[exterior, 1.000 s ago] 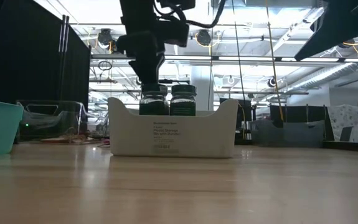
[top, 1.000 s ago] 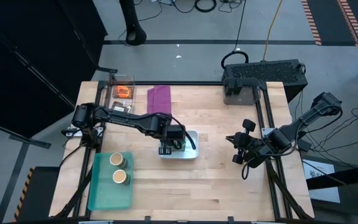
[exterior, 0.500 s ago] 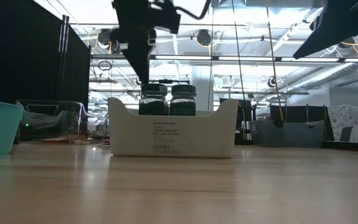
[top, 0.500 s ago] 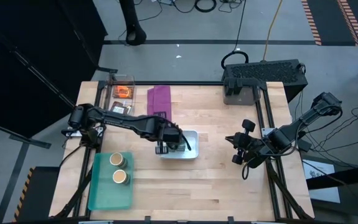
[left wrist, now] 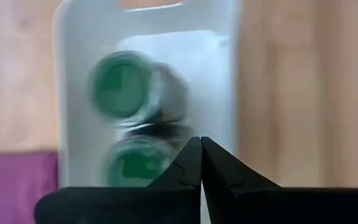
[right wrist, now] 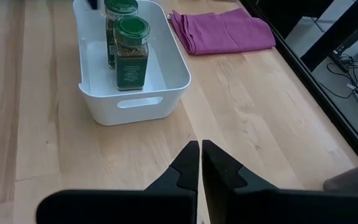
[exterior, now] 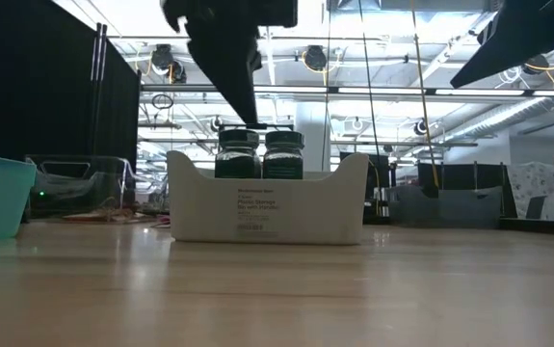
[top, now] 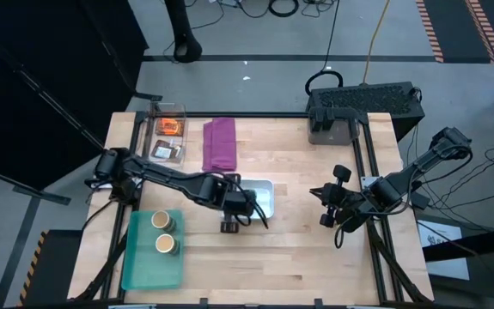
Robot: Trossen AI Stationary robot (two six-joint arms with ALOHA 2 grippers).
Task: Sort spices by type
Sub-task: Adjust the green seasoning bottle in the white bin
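Both green-lid jars (right wrist: 124, 40) sit upright, side by side & touching or nearly so, inside the white bin (top: 262, 200) at mid-surface. Low view confirms: two jars (exterior: 260, 155) showing above the bin wall. So the green group looks done.

Left gripper (top: 229, 225) hangs over the bin, above the jars, holding nothing; its wrist view shows the fingertips pressed together, looking down at the bin & the two green lids (left wrist: 121, 84). Right gripper (top: 326, 206) waits near the right edge of the surface, also empty, tips together per its wrist view.

Elsewhere: two tan-lid jars (top: 163, 232) stand in the teal tray (top: 148, 269) at the near-left. The orange packet (top: 171, 126) & dark brown packet (top: 165, 152) lie in the clear container (top: 156, 115) at far-left, next to the purple cloth (top: 221, 142). Can't spot any other tan-lid jar in these views.

Judgement: the step in hand looks like the gap between placements, w/ the left arm still over the bin after the green jars. All visible spices appear grouped by type already, so the job is prob near its end. Next move calls for finding any leftover jar; if one turns up, left arm must spread its fingers, drop over the lid, and carry it to the teal tray w/o knocking the two there. Otherwise, park.
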